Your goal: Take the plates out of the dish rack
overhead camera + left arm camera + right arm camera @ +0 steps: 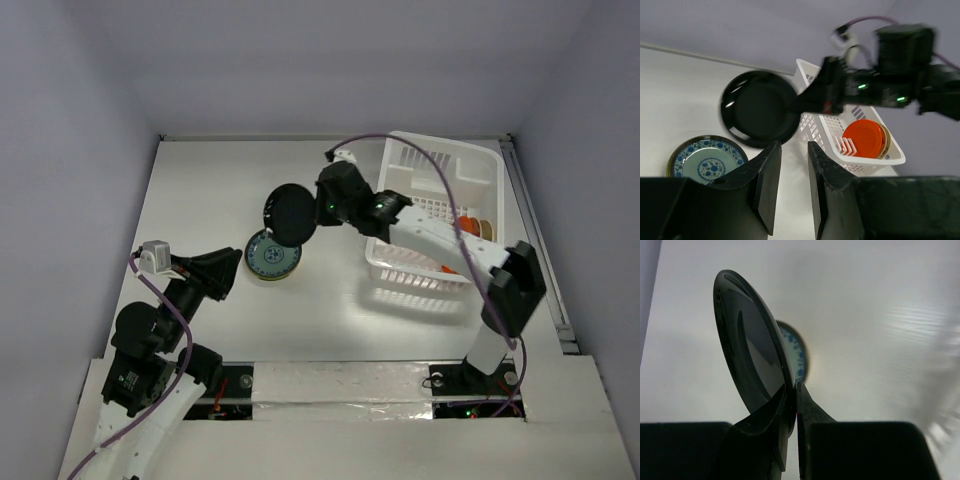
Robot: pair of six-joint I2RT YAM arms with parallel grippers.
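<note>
My right gripper [312, 212] is shut on the rim of a black plate [290, 213] and holds it on edge in the air above the table, left of the white dish rack [400, 270]. The plate shows large in the right wrist view [747, 347] and in the left wrist view [760, 109]. A blue-patterned plate [273, 255] lies flat on the table just below it, on top of a lime green one. An orange-red plate [865, 137] and a cream one [886, 140] stand in the rack. My left gripper [232, 268] is open and empty, left of the blue-patterned plate.
The rack's near rim [875, 160] faces the front of the table. White walls close the table at the back and sides. A purple cable [420, 160] arcs over the rack.
</note>
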